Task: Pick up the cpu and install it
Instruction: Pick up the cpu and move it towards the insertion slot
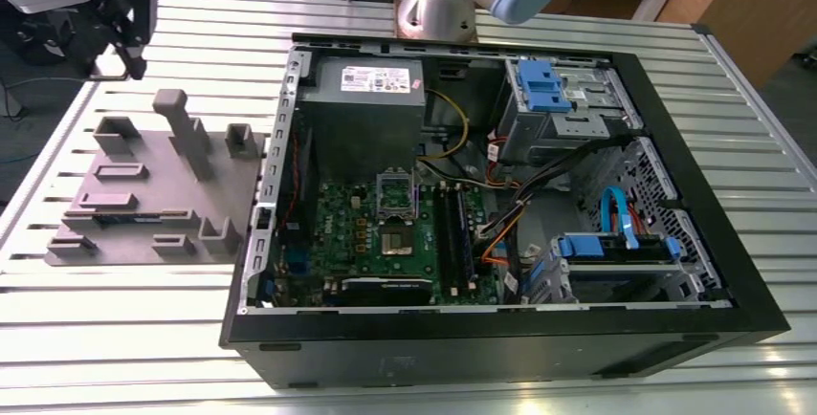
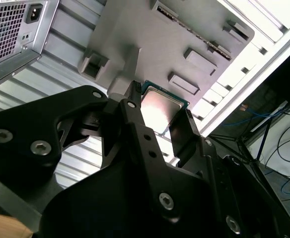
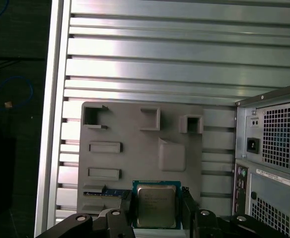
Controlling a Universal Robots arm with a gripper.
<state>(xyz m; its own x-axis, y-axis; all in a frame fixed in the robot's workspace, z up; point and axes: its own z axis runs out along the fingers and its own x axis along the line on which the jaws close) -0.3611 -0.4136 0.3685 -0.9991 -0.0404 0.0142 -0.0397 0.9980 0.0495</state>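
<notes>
Overall, a slatted metal table [image 1: 128,338] carries an open computer case [image 1: 511,343] lying on its side, with a grey fixture plate [image 1: 141,200] just beside it towards the exterior view's left. Inside the case lies the green motherboard [image 1: 342,229], and near its middle sits the metal-framed socket [image 1: 398,239], its dark centre uncovered.

The gripper [image 1: 128,47] hangs beyond the far end of the fixture plate, at the exterior view's upper left, well apart from the case. In the first wrist view its two black fingers [image 3: 126,206] flank the cpu [image 3: 156,206] and pinch it by two opposite edges. The chip's silver top faces that camera and its pale green rim shows on both sides. In both wrist views the fixture plate lies behind the chip, farther off, so the cpu is judged to be held clear of the plate, not resting in one of its pockets. The picking-up part of the task therefore looks done.

The governing relation is this: the cpu is already between the fingers, its flat face roughly level with the table. The socket lies away towards the exterior view's right, across the near wall of the case, lower than the gripper. The chip is square, so no long axis governs; whether its edges line up with the socket frame cannot be told.
</notes>
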